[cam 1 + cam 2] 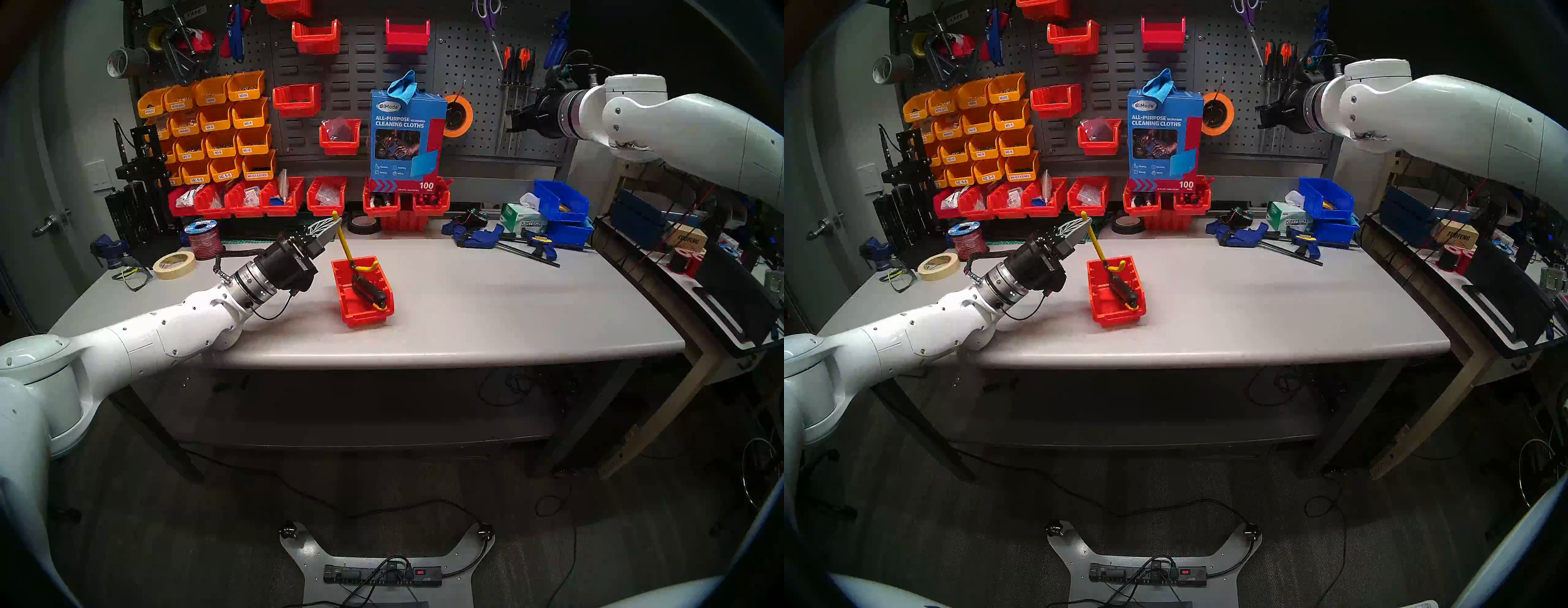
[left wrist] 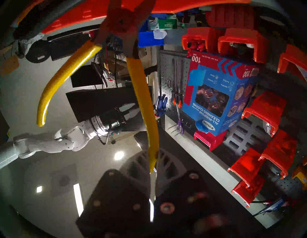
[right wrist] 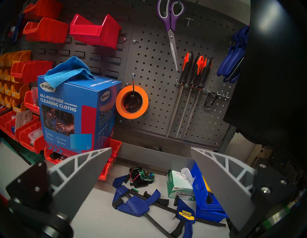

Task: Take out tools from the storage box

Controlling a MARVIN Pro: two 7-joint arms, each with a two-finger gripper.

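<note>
The grey table (image 1: 488,305) has broad bare surface to the right of the red box (image 1: 360,293) and in front of it, good room for setting a tool down. The box sits mid-table, well clear of the edges. The left gripper (image 1: 333,227) is clamped on one yellow handle of the cutters (image 1: 345,246), whose dark head is still inside the box beside a black knife (image 1: 369,291). Lifting straight up should clear the rim without tipping the box. The right gripper (image 3: 151,167) hangs spread and empty, far away.
</note>
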